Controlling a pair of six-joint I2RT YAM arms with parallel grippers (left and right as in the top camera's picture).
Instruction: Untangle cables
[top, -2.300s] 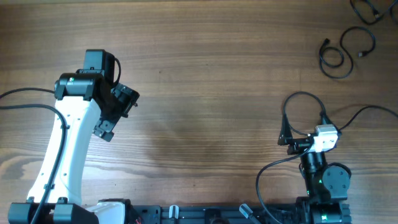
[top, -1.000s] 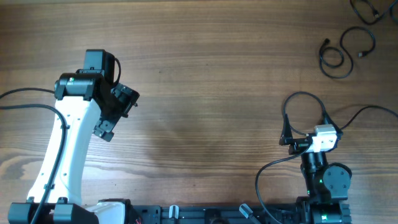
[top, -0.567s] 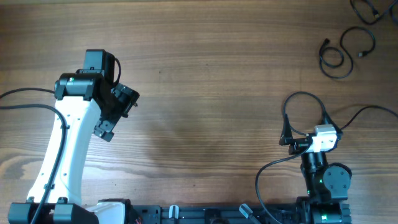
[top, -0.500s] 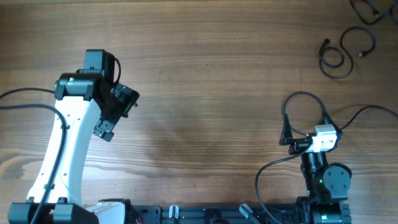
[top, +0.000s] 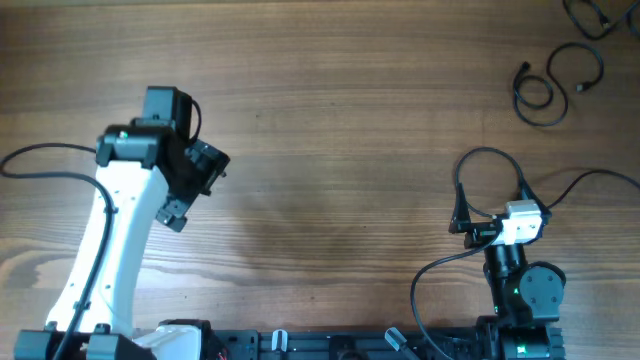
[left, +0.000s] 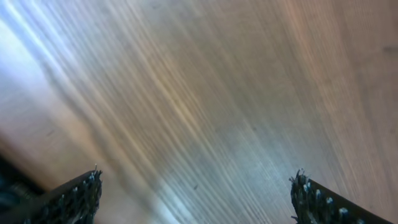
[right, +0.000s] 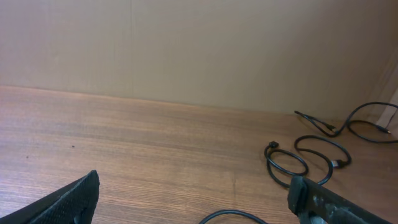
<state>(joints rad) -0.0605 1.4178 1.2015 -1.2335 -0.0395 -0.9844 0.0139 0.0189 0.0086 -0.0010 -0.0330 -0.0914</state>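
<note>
A brown wooden table (top: 350, 120) is shown, its grain streaked. Beneath the left gripper (left: 196, 199) a pale glare (left: 205, 118) is thrown across it. Ahead of the right gripper (right: 193, 196) a plain beige wall (right: 186, 43) is seen.

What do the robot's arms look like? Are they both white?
Not quite. The left arm has a long white shell with black joints, and a black cable trails from it. The right arm is mostly black with one small white block and looping black wires. The left gripper and right gripper have black fingers with rough, bumpy edges.
</note>
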